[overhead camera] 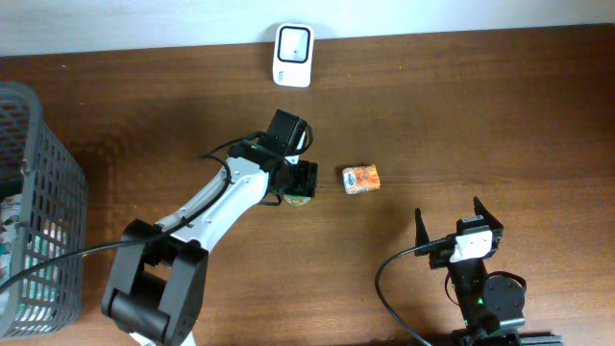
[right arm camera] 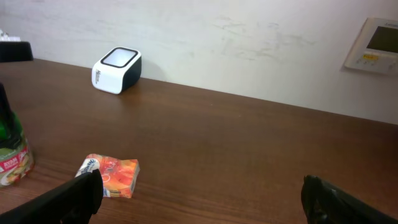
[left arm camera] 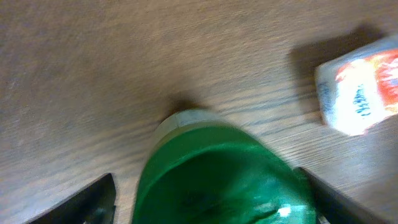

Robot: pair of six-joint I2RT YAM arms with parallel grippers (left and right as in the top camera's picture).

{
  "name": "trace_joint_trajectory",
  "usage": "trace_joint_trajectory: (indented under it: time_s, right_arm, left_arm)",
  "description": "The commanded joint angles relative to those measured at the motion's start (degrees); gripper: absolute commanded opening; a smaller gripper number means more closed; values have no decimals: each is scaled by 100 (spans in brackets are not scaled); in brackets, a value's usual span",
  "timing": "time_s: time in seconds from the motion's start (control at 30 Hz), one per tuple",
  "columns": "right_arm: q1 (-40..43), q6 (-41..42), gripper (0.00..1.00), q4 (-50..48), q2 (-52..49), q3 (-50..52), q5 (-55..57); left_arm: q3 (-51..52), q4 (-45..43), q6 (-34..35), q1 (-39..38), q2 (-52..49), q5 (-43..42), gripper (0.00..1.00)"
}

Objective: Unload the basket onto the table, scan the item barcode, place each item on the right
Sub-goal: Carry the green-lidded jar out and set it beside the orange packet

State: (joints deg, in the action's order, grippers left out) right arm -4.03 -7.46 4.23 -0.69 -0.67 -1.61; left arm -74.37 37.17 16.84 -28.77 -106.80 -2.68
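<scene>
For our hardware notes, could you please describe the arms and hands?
The left arm has white shells, black joints and a black cable. The right arm is black with a white wrist block and black cable. Left hand and right hand have black fingers.

carton (right arm camera: 109, 176): print blurred, unreadable, left of the right gripper (right arm camera: 200, 196)
container label (right arm camera: 12, 167): red band, lettering illegible, far left
scanner (right arm camera: 117, 70): side marking too small to read

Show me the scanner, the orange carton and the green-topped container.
scanner (overhead camera: 293, 42), overhead view, its top face.
orange carton (overhead camera: 361, 179), overhead view, its upper side.
green-topped container (left arm camera: 217, 174), left wrist view, its green top.
</scene>
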Motion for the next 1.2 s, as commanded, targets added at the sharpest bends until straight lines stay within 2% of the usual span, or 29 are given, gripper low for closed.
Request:
trace_joint_trajectory:
  time_s: [0.0,0.07,0.23,0.27,0.4,0.57,0.67,0.8,1.0,1.1,1.17]
  right_arm:
    - [31,39,98,7,48,35,-74]
    - [31,39,98,7,48,35,-76]
    - [31,39,98,9,48,35,-76]
    - [31,39,98,7,48,35,-74]
    - [31,39,98,7,48,35,-76]
    - [31,39,98,9,48,35,-76]
    - [31,39,98,7,48,35,-74]
    - [31,39,98,7,48,35,-74]
    - [31,39,98,7,48,35,-76]
    - [31,39,98,7,48,35,-74]
    - [31,39,98,7,48,35,-76]
  left_arm:
    - [-535,498,4,116,-52,546,88]
    - [-1010,898,4,223,35,697,90]
    - [-2940,2218,-308,745,435,772,95]
    - [-3436,2527,-372,946,555,789,99]
    - [-4374,3202,-625,1908,953,938,99]
    - [-4409,3499,-413,3932,1309,992,100]
    - [-4385,3554,-149,5193,1294,957,93]
    - [-4376,3539,144,6592,1167,962,93]
    - [-3884,3440,210,7375,914,964,92]
    - [-2861,2870,-205,7488,907,1067,92]
    - [-2017,2238,-789,7508,907,1069,92]
